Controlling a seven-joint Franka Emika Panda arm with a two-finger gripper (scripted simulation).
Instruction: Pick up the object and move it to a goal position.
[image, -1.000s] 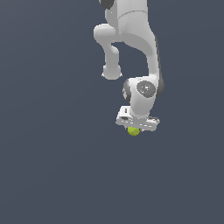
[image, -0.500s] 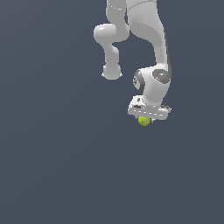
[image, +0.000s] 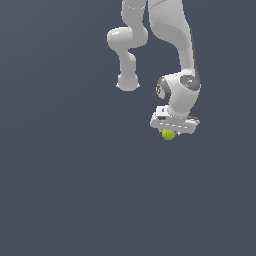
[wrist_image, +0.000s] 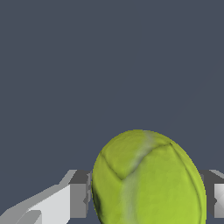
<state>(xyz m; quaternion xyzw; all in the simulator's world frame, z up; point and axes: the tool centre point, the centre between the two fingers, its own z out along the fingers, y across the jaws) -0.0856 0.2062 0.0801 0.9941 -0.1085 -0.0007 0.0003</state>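
The object, a small yellow-green ball (image: 168, 134) with pale seams, hangs under the white arm's hand in the exterior view, held above the grey ground. My gripper (image: 170, 133) is shut on it. In the wrist view the ball (wrist_image: 148, 179) fills the space between the two fingers, one grey finger (wrist_image: 78, 194) on one side and the other at the frame's edge. No goal marker shows in either view.
The white arm (image: 175, 50) reaches down from the top of the exterior view, with its elbow link (image: 127, 55) toward the exterior view's left. All around lies a flat dark grey surface.
Carrying the ball, the arm has swung toward the exterior view's right and risen slightly over the last second. The ball stays in the same grip.
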